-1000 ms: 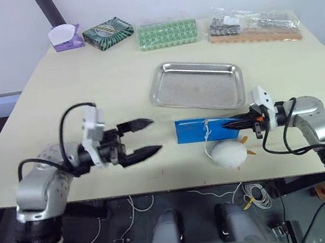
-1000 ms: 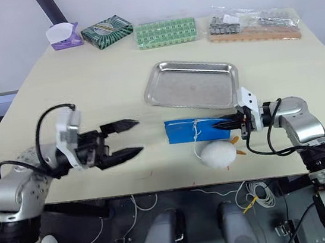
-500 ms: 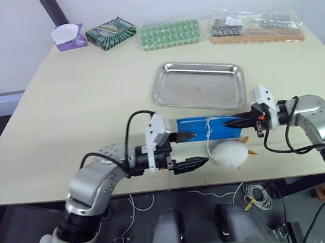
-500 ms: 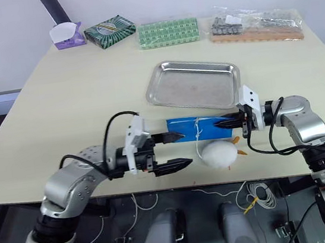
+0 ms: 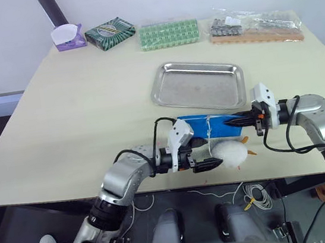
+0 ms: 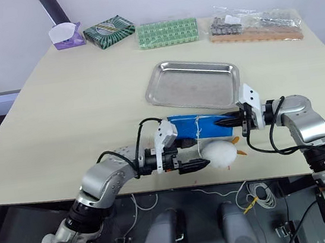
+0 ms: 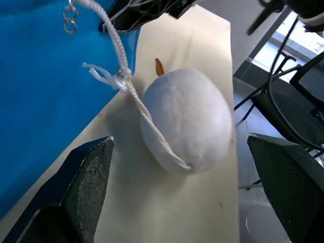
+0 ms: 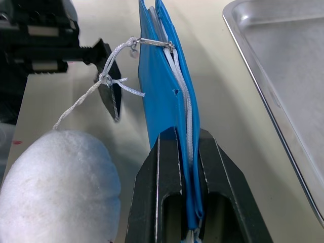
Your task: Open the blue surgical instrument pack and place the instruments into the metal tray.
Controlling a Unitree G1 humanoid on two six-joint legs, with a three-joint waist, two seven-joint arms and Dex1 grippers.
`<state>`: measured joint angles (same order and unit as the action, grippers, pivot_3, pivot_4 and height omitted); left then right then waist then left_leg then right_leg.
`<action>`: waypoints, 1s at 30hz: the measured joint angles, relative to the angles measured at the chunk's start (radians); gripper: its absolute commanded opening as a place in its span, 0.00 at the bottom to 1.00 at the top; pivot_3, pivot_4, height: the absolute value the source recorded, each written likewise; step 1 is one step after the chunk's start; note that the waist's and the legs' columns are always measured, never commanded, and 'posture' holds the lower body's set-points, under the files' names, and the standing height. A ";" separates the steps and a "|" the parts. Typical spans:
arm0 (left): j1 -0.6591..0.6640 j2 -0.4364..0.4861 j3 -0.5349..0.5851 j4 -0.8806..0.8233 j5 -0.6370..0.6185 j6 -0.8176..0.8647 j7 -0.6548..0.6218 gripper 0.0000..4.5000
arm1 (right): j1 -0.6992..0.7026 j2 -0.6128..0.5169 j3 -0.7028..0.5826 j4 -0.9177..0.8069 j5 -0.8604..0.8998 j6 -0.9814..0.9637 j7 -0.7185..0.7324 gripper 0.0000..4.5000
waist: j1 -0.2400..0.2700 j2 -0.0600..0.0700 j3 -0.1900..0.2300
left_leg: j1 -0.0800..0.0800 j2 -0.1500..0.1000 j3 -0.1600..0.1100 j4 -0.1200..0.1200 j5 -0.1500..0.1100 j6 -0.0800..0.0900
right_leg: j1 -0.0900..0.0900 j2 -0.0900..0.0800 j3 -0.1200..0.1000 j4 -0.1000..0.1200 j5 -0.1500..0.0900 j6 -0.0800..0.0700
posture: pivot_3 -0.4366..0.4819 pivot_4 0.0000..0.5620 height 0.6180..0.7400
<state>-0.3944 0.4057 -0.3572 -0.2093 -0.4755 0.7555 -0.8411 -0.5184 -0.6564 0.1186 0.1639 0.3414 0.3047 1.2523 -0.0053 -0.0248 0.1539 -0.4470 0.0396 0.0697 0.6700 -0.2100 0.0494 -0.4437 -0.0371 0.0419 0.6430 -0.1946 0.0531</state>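
Pack: the blue pack is held closed and upright on edge, just beside the near edge of the metal tray.
Right gripper: the right gripper has its fingers clamped on the end of the pack farthest from the left arm, pinning it edge-on between them.
Left gripper: the left gripper sits at the near side of the pack, fingers apart, one on either side of the white ball.
Cord: a white cord runs from a small metal clip on the pack down to the ball, which rests on the worktop just beside the pack's near edge.
Tray: empty, no instruments in it.
Done: the pack appears steadied by the right arm, and the left arm is placed at the pull cord.
Left to do: by my reading almost everything; the pull has not been gripped, the pack is not yet opened, and each instrument has still to go into the tray.
Other items: a dark green box, a green grid pack and bagged metal parts lie beyond the tray, well apart from it.
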 measured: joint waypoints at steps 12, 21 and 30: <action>-0.035 -0.043 -0.045 0.068 0.050 -0.014 -0.036 0.01 | 0.013 0.000 -0.002 -0.028 0.003 0.016 -0.015 0.00 | -0.003 0.000 0.000 | 0.000 0.000 0.000 0.000 0.000 0.000 | 0.000 0.000 0.000 0.000 0.000 0.000 | 0.48 0.27 1.00; -0.075 0.179 0.073 -0.013 -0.015 -0.005 -0.197 0.01 | 0.031 0.001 -0.010 -0.032 0.001 0.001 -0.016 0.00 | -0.006 0.000 0.000 | 0.000 0.000 0.000 0.000 0.000 0.000 | 0.000 0.000 0.000 0.000 0.000 0.000 | 0.48 0.27 1.00; -0.087 0.412 0.162 0.062 -0.033 -0.075 -0.407 0.01 | 0.039 0.001 -0.003 -0.031 0.001 -0.031 -0.002 0.00 | -0.007 0.000 0.000 | 0.000 0.001 0.000 0.000 0.000 0.000 | -0.001 0.000 0.000 0.000 0.000 0.000 | 0.48 0.27 1.00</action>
<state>-0.4809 0.8182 -0.1957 -0.1468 -0.5088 0.6801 -1.2480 -0.4791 -0.6553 0.1159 0.1331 0.3425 0.2742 1.2503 -0.0120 -0.0246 0.1541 -0.4471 0.0404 0.0698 0.6696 -0.2100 0.0494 -0.4443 -0.0370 0.0415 0.6429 -0.1949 0.0529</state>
